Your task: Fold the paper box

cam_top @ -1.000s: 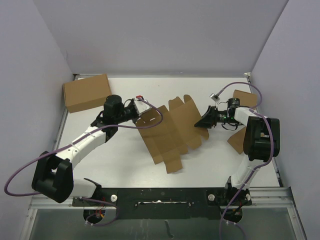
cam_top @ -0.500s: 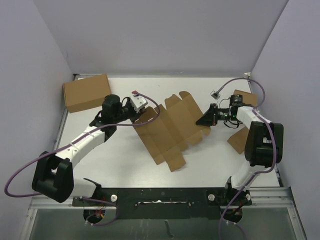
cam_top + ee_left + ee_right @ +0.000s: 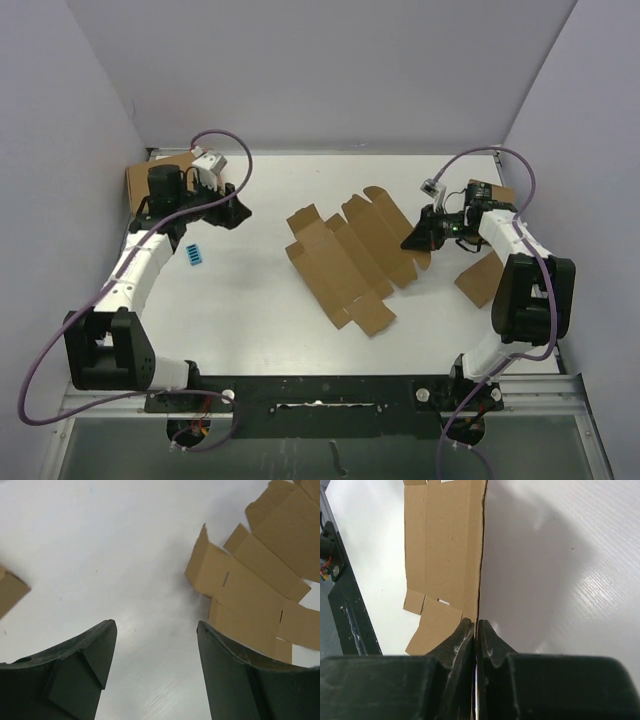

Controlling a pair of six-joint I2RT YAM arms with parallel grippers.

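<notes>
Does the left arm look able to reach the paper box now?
Probably yes: the left claw is open and points roughly toward the paper box, with only bare table between them.

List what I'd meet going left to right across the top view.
small blue item → left gripper → paper box → right gripper, pinching its edge → brown box
</notes>
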